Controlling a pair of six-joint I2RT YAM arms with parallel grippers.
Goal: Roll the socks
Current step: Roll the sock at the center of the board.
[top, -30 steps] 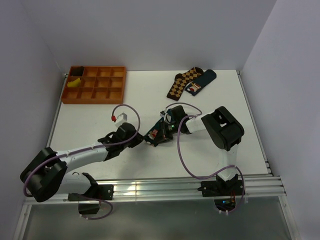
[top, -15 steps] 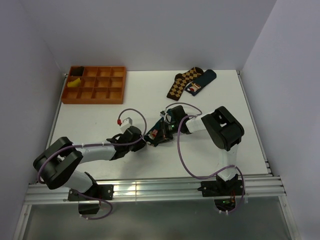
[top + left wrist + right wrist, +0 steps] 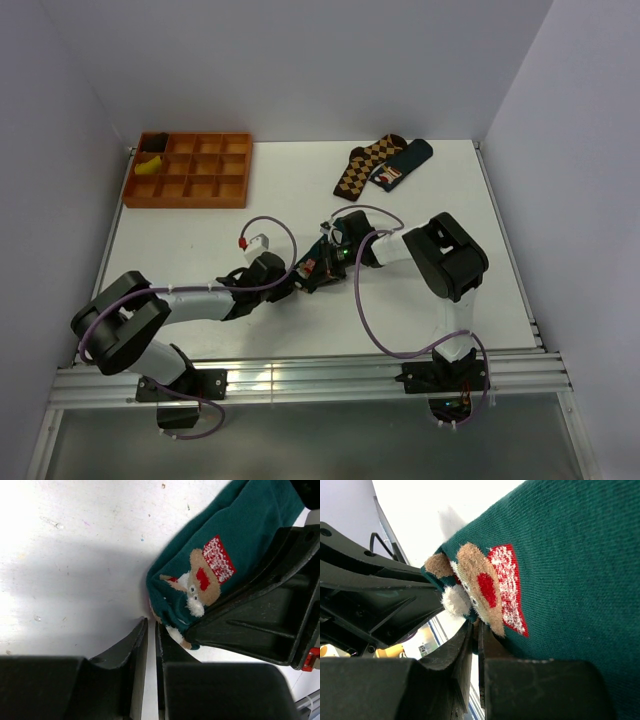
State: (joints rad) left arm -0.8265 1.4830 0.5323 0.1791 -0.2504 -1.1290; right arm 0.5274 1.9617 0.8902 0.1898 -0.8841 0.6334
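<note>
- We see the left gripper [image 3: 151,625] newly drawn in beside the socks [image 3: 235,535] in the middle of the table [image 3: 180,230], jaws nearly together, tips at the hem.
- The right gripper [image 3: 475,627] stays clamped on the teal fabric.
- We judge rolling can begin.

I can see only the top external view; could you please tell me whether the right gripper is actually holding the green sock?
Observer: Yes; its wrist view shows the right gripper closed on the edge of the green sock, right beside the cartoon patch.
Operator: Is the left gripper gripping it too?
Observer: No; the left gripper is almost shut, with only table showing in the gap, its tips at the sock's edge.
</note>
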